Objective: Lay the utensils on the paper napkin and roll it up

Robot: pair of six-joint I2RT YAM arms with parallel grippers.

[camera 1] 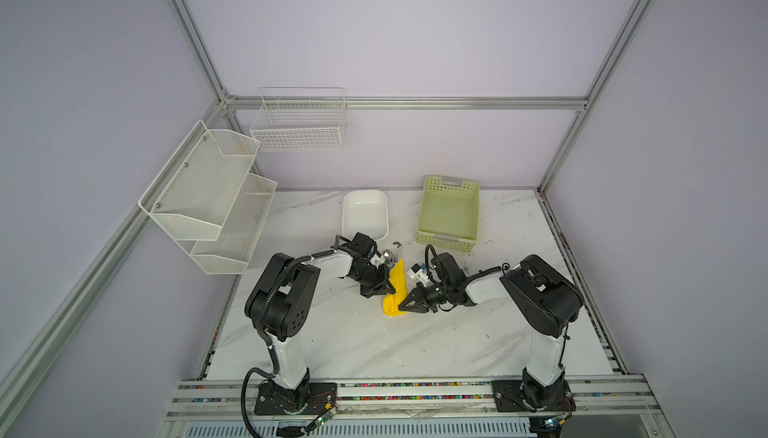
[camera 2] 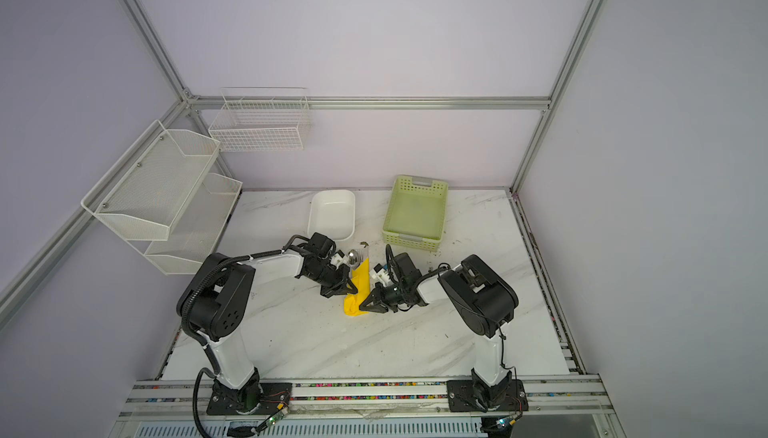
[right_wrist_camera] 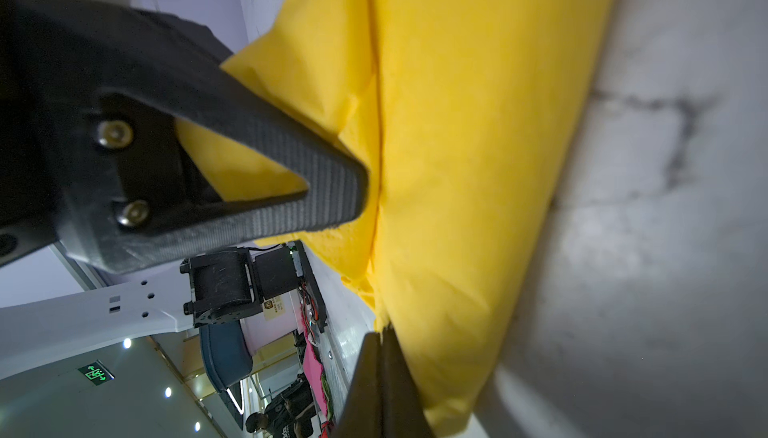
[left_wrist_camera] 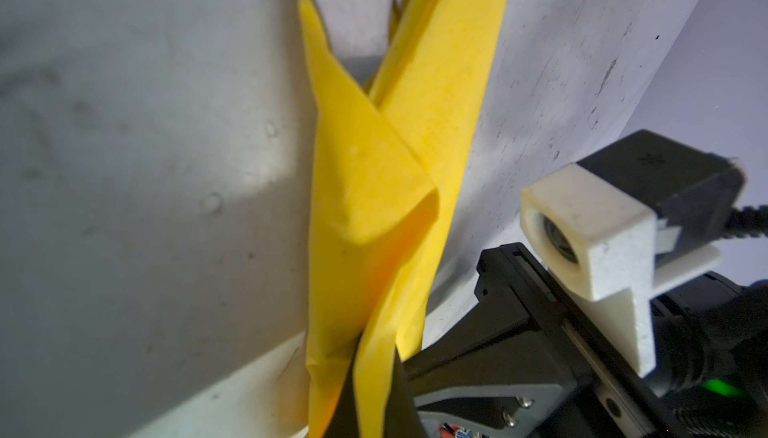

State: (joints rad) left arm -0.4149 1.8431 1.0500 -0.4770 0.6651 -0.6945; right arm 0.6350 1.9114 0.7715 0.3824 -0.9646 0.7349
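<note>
The yellow paper napkin [camera 1: 400,278] [camera 2: 362,278] lies folded over into a long narrow strip at mid-table. A shiny spoon bowl [camera 1: 388,257] [camera 2: 354,256] of the utensils pokes out at its far end; the handles are hidden inside. My left gripper [camera 1: 390,290] [camera 2: 352,290] [left_wrist_camera: 376,348] is at the strip's left side, shut on a fold of the napkin [left_wrist_camera: 374,207]. My right gripper [camera 1: 402,305] [camera 2: 362,306] [right_wrist_camera: 380,332] comes in from the right at the strip's near end. Its jaws are pressed together, tips against the edge of the napkin [right_wrist_camera: 478,166].
A white dish [camera 1: 365,216] and a pale green perforated basket [camera 1: 449,216] stand behind the napkin. White mesh shelves [camera 1: 208,199] hang on the left wall, and a wire basket [camera 1: 299,124] hangs on the back wall. Both arms meet closely at the napkin.
</note>
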